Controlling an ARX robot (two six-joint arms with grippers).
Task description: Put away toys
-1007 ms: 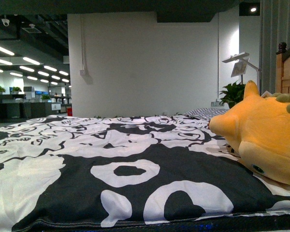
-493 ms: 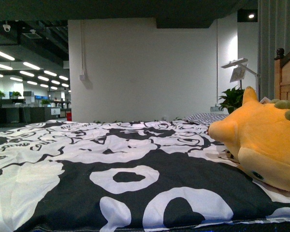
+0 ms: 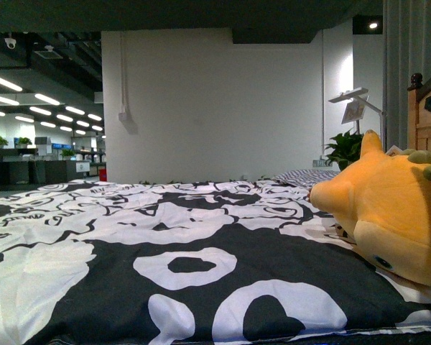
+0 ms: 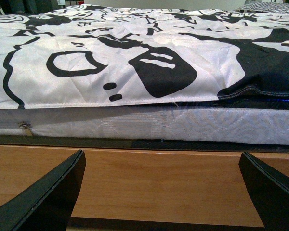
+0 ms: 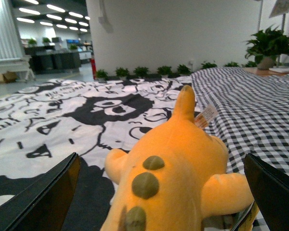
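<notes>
As the plush toy [image 3: 391, 215] is judged soft, light and compressible, grip it across the thick body. It lies on the patterned bedspread [image 3: 165, 287], toward its right edge. The right gripper [image 5: 162, 161] is released, spread wide behind it. The left gripper [image 4: 161, 159] is released, facing the bed frame [image 4: 135, 178]

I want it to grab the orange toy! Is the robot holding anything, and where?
Nothing is held. The right tool is open, pointing at the plush toy; the left tool is open, facing the bed frame.

A staged bedroom inside an open-plan office (ceiling strip lights [image 3: 1, 77], desks [image 3: 18, 167]): patterned duvet [image 3: 201, 237], wooden headboard [image 3: 416, 122].
</notes>
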